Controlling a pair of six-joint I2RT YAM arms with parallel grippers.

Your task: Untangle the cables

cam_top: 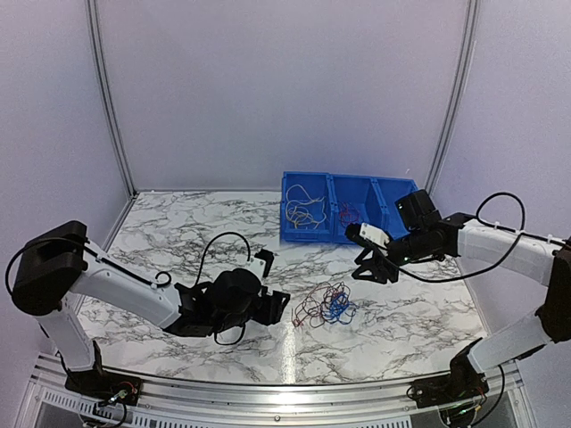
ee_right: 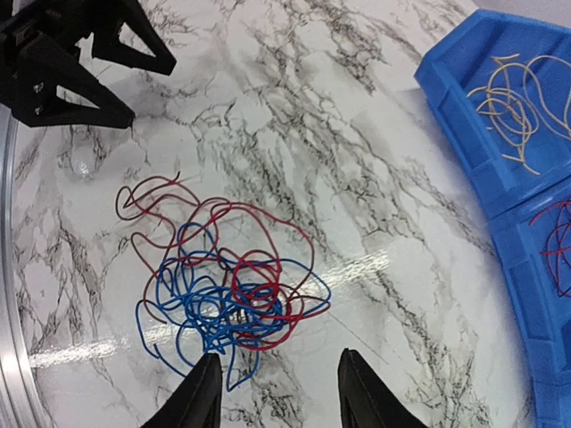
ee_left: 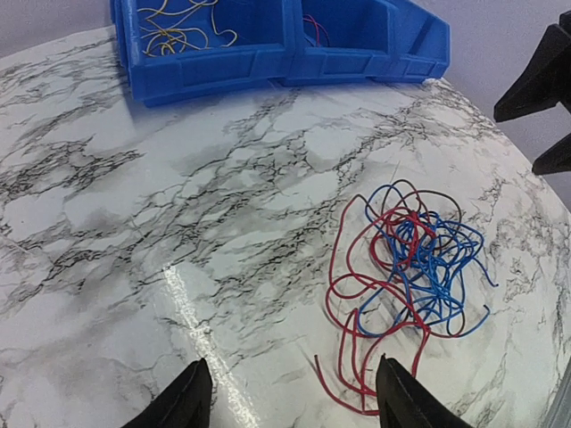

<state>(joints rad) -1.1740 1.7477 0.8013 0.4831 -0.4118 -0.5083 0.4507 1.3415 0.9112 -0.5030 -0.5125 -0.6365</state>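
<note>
holding yellow-white wires (cam_top: 302,210) and red wires (cam_top: 345,214) in separate parts, the bin (cam_top: 312,237) sits on a marble table (cam_top: 178,232) by white walls (cam_top: 268,89); left claw (ee_left: 290,397), right claw (ee_right: 277,388) spread, empty.

Red and blue cables (ee_right: 223,285) lie tangled at lower left on the marble table (ee_right: 357,178). The right gripper (ee_right: 278,357) gapes at the bottom edge, empty. The left gripper (ee_right: 152,89) sits upper left. At right, a blue bin (ee_right: 464,134) holds yellow-white wires (ee_right: 517,98).
</note>
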